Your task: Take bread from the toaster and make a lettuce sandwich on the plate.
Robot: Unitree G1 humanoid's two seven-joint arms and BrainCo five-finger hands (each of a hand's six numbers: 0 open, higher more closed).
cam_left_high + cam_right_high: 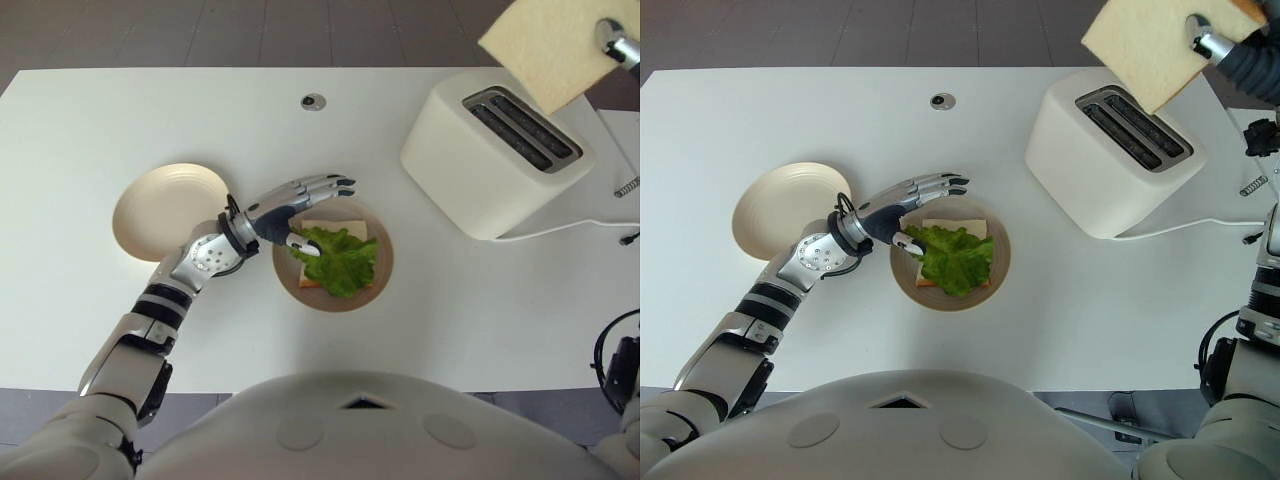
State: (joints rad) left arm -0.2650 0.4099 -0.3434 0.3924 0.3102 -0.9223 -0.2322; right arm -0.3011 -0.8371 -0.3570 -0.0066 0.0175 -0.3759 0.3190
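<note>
Evidently the step in hand is closing the sandwich. The right hand (1218, 44) is clamped on a slice of bread (1140, 45), held tilted high above the toaster (480, 170) and clear of its slots (520, 128). The brown plate (383, 282) sits near the middle of the table and well apart from the toaster, with the bottom slice (345, 228) on it and a lettuce leaf (340, 258) on top. The leaf overhangs that slice on the near side. The left hand (290, 205) hovers over the plate's far-left rim with its fingers stretched out and holding nothing, its thumb close to the edge of the leaf. To do this well, the slice should probably travel toward the robot's left and come down only once it is over the plate, so it never brushes the toaster top. It needs to be levelled on the way and turned so its edges line up with the slice below. The left hand would best draw back toward the empty cream plate (165, 210), or press the brown rim, so it does not block the landing. Letting go should wait until the bread rests on the leaf, as an early drop could shove the lettuce sideways.
</note>
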